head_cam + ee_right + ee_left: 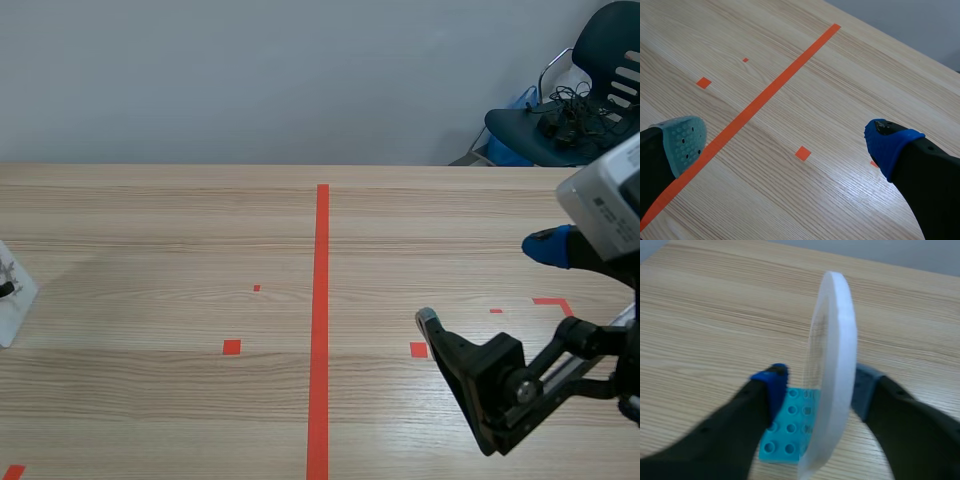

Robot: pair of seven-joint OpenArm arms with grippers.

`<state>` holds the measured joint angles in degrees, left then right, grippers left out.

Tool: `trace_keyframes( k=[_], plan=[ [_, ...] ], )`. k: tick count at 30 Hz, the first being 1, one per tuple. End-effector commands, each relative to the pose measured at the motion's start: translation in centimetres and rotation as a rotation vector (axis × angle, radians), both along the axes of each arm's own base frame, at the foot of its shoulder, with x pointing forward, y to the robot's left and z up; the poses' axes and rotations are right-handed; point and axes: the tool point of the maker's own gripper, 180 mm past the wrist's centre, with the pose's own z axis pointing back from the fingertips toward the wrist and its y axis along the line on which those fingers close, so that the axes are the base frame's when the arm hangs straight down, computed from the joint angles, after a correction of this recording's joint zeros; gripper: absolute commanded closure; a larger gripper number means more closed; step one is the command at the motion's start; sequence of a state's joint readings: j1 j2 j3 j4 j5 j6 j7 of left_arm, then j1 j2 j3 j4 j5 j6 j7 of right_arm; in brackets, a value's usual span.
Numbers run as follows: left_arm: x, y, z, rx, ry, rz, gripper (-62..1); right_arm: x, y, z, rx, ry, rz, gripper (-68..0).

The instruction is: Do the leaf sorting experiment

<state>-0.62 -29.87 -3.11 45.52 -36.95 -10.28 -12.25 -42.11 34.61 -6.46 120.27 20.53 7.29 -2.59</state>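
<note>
Scene view takes in the broad wooden table (150, 220), split by a long orange tape line (321, 330), with a dark chair (575, 110) beyond its far right corner. No leaf shows in any view, so I judge the experiment to be at its setting-up step. The right gripper (486, 283) hangs high over the table's right half, spread wide with nothing in it. The right wrist view shows wood and tape marks beneath it. The left gripper (818, 387) does not appear in the scene view, where a white object (12, 295) at the table's left edge is too cropped to identify. Only the left wrist view shows what matters. A white-rimmed round disc (837, 340) stands on edge inside that gripper, above a small turquoise studded block (787, 432) lying on the wood. Whether the gripper clamps the disc or merely brackets it, I cannot tell. The next move likely calls for setting the disc down steadily, without tipping it.
</note>
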Motion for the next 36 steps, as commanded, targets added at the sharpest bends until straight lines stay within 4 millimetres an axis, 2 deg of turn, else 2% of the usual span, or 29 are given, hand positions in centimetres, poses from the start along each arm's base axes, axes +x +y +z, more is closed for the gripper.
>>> trace_keyframes(
  k=[1,3,4,8,10,13,17,22,27,30,36],
  plan=[
    [1.0,0.2,2.3,0.031,-0.057,-0.020,-46.2,0.4,0.2,1.4,0.017,-0.042,-0.001,-67.9],
    [1.4,0.4,3.5,0.051,-0.077,-0.032,-57.5,0.4,0.2,1.4,0.017,-0.042,-0.001,-67.9],
    [1.6,0.6,4.2,0.064,-0.080,-0.041,-59.9,0.4,0.2,1.4,0.017,-0.042,-0.001,-67.9],
    [2.3,1.2,8.7,0.118,-0.129,-0.076,-60.2,0.5,0.0,1.5,0.014,-0.049,-0.004,-67.9],
    [2.6,0.8,11.0,0.153,-0.127,-0.120,-60.3,0.8,-0.3,2.1,0.008,-0.066,-0.011,-67.9],
    [2.4,-2.1,14.3,0.170,-0.144,-0.285,-60.3,1.5,-1.0,3.7,-0.010,-0.120,-0.028,-67.9],
    [0.5,-8.7,17.7,0.158,-0.199,-0.573,-62.3,2.2,-1.8,5.9,-0.031,-0.185,-0.047,-67.9],
    [-3.6,-16.3,18.2,0.173,-0.191,-0.817,-62.3,2.8,-3.0,7.1,-0.009,-0.206,-0.085,-67.9],
    [-7.9,-21.4,18.2,0.114,-0.194,-0.920,-62.3,3.2,-4.0,7.8,0.015,-0.214,-0.117,-67.9],
    [-9.2,-22.5,18.0,0.079,-0.185,-0.899,-62.3,3.2,-4.2,7.8,0.033,-0.200,-0.127,-67.9],
    [-8.0,-20.4,17.1,0.119,-0.154,-0.758,-62.3,3.2,-4.1,7.7,0.062,-0.179,-0.134,-67.9]
  ],
)
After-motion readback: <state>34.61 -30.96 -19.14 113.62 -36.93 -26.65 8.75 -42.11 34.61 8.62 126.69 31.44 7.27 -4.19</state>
